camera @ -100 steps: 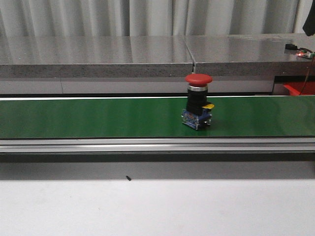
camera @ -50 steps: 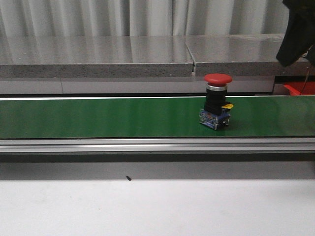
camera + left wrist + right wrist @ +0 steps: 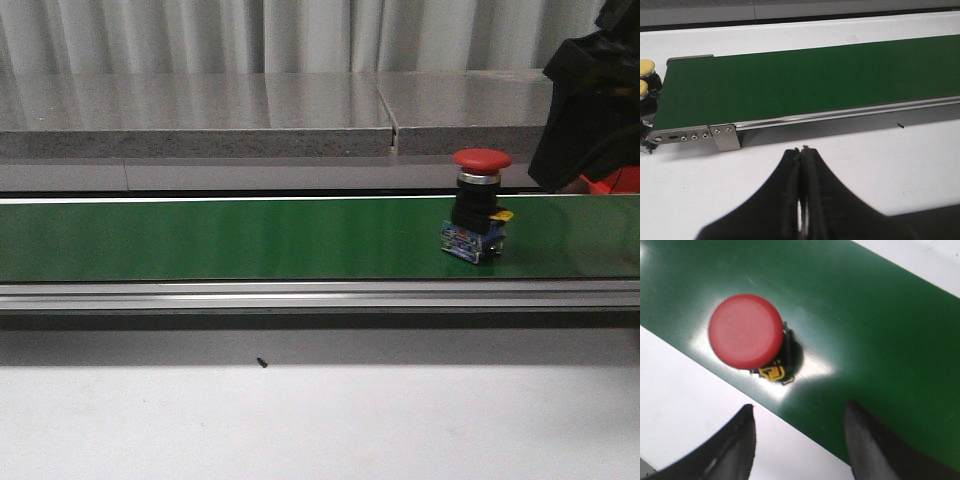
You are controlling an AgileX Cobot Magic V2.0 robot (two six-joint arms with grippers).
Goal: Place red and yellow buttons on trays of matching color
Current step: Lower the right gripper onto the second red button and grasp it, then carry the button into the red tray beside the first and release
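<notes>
Right gripper (image 3: 800,440): fingers spread apart, empty, hovering above the belt near the button.
Left gripper (image 3: 801,200): fingers pressed together, empty, over the white table (image 3: 840,165).
Red button (image 3: 480,205): upright on the green conveyor belt (image 3: 220,240), toward its right end.
Yellow buttons (image 3: 646,75): beside the belt's end.

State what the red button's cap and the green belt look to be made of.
Red button cap: likely moulded plastic, matte, evenly coloured with a soft sheen. Green belt: probably smooth PVC or rubber, semi-gloss; it shows blurred glare patches beside the button in the right wrist view.
</notes>
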